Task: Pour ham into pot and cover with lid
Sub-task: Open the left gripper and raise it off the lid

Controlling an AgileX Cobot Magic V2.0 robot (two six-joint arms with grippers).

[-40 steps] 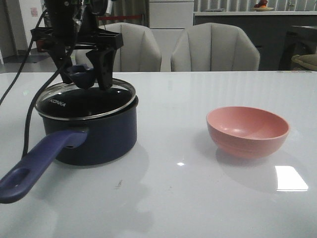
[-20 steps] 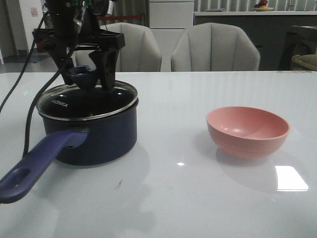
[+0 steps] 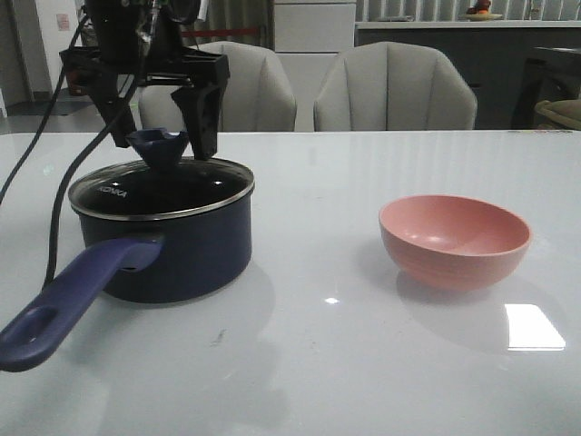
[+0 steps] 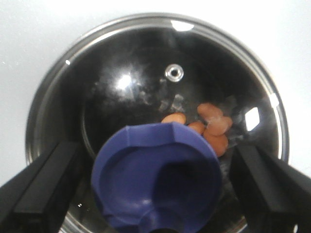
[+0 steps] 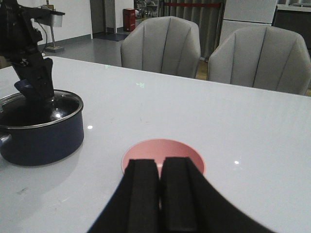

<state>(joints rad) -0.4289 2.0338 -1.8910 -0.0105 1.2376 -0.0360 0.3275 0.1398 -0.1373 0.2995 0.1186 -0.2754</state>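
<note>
From where I stand, the left arm's upper body runs out of sight above the front view, and only its black cable trails down past the pot [image 3: 163, 241]. The pot's long purple-blue handle [image 3: 68, 295] reaches toward me and nearly to the picture's edge. The lid [image 3: 162, 189] sits level on the pot's rim, its "KONKA" lettering too small to read cleanly from the front. The left gripper [image 3: 160, 127] hangs over the lid with its fingers [image 3: 201, 118] spread wide, one on each side of the dark blue knob [image 3: 157, 145] and clear of it, holding nothing. In the left wrist view the knob blocks much of the glass; beside it, through the lid, a few orange-pink chunks of ham [image 4: 210, 125] lie on the black pot bottom, partly hidden and blurred by reflections.

The right gripper [image 5: 161, 191] does not appear in the front view. Its own camera shows the two black fingers pressed together with nothing between them, hovering near the pink bowl [image 3: 454, 241] and covering part of its rim.

The table [image 3: 345, 345] is glossy white and mirrors window light. Behind it stand two grey upholstered chairs [image 3: 395, 89], and farther back a dim room with cabinets.
</note>
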